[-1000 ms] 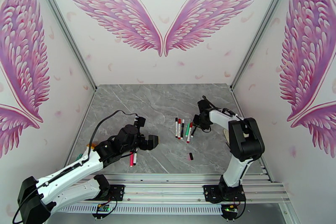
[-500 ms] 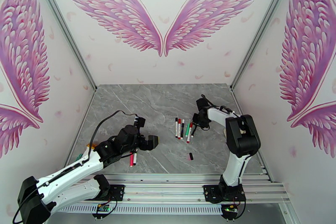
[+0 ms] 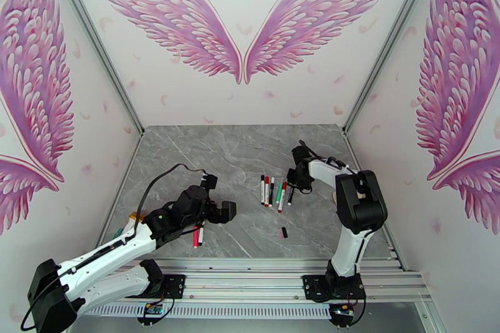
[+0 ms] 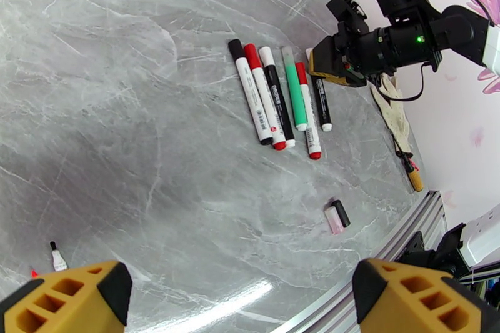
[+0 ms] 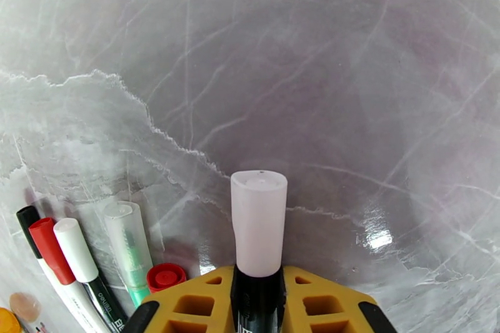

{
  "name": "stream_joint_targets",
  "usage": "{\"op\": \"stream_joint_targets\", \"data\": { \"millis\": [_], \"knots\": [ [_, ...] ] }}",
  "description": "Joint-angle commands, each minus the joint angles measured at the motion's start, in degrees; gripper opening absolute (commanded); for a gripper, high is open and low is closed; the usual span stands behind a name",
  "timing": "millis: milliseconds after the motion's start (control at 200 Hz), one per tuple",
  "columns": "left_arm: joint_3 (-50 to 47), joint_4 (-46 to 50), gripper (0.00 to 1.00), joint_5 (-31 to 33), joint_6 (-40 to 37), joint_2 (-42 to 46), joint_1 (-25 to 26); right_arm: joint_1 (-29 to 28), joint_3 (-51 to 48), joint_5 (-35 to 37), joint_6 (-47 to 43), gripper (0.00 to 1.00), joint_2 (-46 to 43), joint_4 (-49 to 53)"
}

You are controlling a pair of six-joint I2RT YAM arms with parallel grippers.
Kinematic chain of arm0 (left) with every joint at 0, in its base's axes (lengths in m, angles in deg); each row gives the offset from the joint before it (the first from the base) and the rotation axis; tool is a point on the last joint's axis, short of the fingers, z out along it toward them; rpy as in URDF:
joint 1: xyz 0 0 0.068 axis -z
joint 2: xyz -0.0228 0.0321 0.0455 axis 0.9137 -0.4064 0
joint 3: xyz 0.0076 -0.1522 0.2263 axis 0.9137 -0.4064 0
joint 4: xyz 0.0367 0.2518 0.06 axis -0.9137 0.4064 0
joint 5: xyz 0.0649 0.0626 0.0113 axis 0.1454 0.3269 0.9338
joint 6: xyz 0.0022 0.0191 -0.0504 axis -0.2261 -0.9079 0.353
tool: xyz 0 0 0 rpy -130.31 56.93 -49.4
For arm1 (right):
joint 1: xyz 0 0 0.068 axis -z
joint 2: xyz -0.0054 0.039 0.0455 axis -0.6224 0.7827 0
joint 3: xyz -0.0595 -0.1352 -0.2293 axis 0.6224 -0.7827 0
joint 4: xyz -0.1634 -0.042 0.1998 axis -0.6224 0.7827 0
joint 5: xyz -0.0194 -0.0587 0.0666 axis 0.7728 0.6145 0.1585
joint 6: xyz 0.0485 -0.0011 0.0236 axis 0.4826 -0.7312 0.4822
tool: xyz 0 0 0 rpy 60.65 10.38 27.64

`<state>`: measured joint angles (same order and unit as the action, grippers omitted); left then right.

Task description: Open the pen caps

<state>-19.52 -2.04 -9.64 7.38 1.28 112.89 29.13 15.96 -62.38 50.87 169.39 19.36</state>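
Pen cap (image 5: 259,222), pale, sits on black pen (image 5: 257,309), barrel clamped in right tool (image 5: 257,278), at right end of pen row (image 3: 274,192) mid-tabletop (image 3: 212,153). Left tool (image 4: 244,290) spread wide, empty. To do it well: right grips barrel firm, left pinches cap only, pulls straight along axis, no twist-bend. Left wrist cam adds two loose caps (image 4: 340,212) nr front rail; right wrist cam gives the grip close-up.

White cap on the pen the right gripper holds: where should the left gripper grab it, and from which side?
Take the white cap across its round sides, on the stretch clear of the right gripper, which is shut on the black barrel right behind it. Probably come in from the cap's free end, since other pens lie close beside.
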Motion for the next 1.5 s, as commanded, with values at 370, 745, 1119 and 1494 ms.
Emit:
{"op": "stream_joint_targets", "data": {
  "millis": [370,745,1119,1494],
  "knots": [
    [-2.26,-7.86,0.99,-4.30,2.04,0.78,-0.38,-0.17,-10.26,0.06,-4.10,0.21,-20.34,-4.48],
    [-2.46,-16.72,0.99,-9.21,5.69,-3.18,-0.25,-8.05,-23.58,-9.54,2.63,0.19,-43.26,-12.51],
    [-2.27,-26.66,0.99,-14.32,9.09,-7.85,0.12,-18.40,-27.87,-8.99,12.09,0.19,-54.34,-18.99],
    [-0.94,-35.97,0.99,-18.05,13.22,-12.67,1.33,-24.55,-28.61,-7.11,17.04,0.18,-56.30,-26.97]
  ]
}}
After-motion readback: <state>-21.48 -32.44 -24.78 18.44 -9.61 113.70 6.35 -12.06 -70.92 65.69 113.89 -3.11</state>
